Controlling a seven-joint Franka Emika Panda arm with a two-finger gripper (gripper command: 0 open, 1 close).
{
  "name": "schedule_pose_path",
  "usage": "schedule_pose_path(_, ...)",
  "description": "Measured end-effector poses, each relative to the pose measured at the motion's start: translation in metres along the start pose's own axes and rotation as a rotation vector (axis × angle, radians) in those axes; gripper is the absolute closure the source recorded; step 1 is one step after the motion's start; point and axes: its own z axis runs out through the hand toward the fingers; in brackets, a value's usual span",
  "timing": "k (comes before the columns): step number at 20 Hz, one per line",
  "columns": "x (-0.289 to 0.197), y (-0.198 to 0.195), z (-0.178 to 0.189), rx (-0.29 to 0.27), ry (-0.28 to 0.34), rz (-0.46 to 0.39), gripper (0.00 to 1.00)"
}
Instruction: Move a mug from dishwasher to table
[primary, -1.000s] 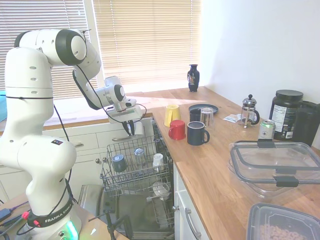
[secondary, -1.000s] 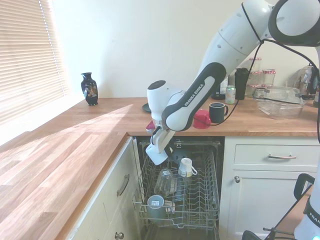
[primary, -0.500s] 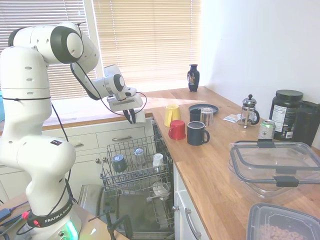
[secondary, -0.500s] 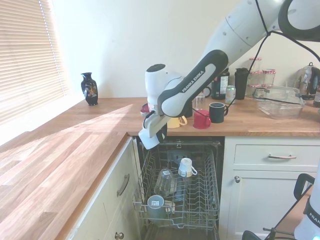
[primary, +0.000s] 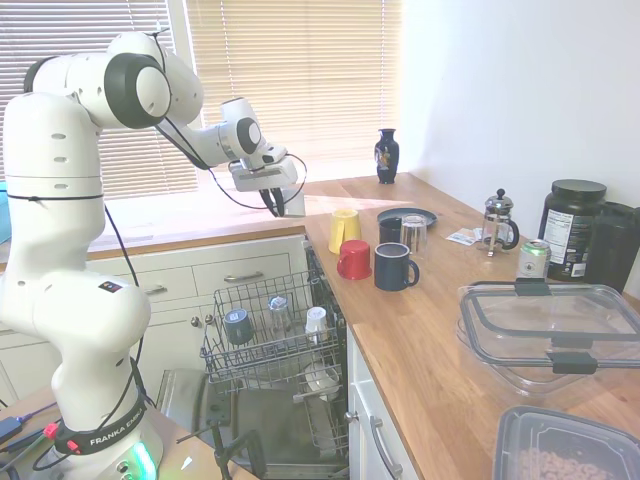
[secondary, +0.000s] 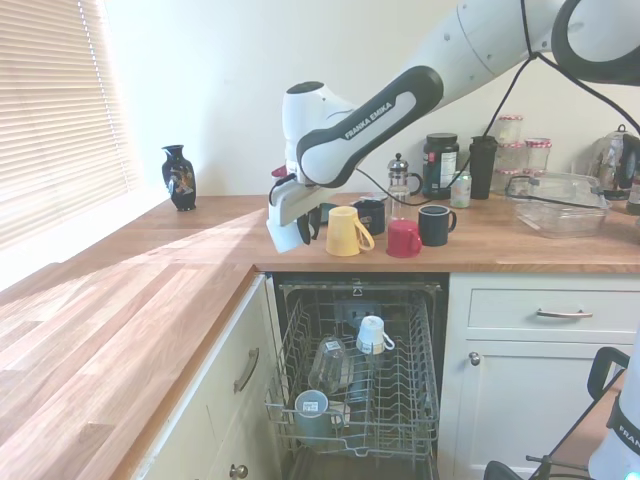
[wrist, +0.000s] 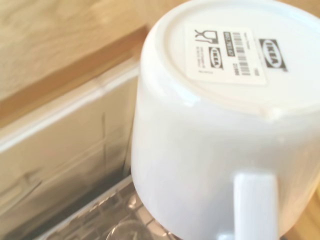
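The gripper (secondary: 292, 222) is clamped on the white mug (secondary: 283, 221) and holds it up in the air. The mug is out of the dishwasher (secondary: 352, 375). It hangs at the front edge of the table (secondary: 200, 260), just above the wood, at the corner beside the open dishwasher. It does not seem to touch the wood. In the first exterior view the mug (primary: 293, 203) is just below the arm's wrist.

The wrist view shows the mug (wrist: 220, 125) very close. Its flat bottom has a sticker with small print on it, and its handle faces the camera. So the mug is tipped over, not standing upright.

Next to the mug, further along the table, stand a yellow mug (secondary: 344, 231), a red mug (secondary: 404, 238) and a dark blue mug (secondary: 436, 225). Past them are a glass coffee press (secondary: 400, 179) and a big clear plastic box (secondary: 560, 203). A small dark vase (secondary: 179, 177) stands well away from the mug, near the window.

Down in the dishwasher, the wire rack (secondary: 400, 400) is pulled out. A narrow white cup (secondary: 372, 335), a glass (secondary: 331, 365) and a blue-grey mug (secondary: 311, 413) sit in it.
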Motion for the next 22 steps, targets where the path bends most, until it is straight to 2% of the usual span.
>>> schedule_pose_path(6,0.026,-0.012,0.03,-0.016,-0.024,0.035,1.0)
schedule_pose_path(12,0.056,-0.009,0.044,-0.028,-0.032,0.049,1.0)
schedule_pose_path(18,0.061,-0.007,0.075,-0.053,-0.058,0.04,1.0)
schedule_pose_path(22,0.064,-0.008,0.081,-0.051,-0.063,0.034,1.0)
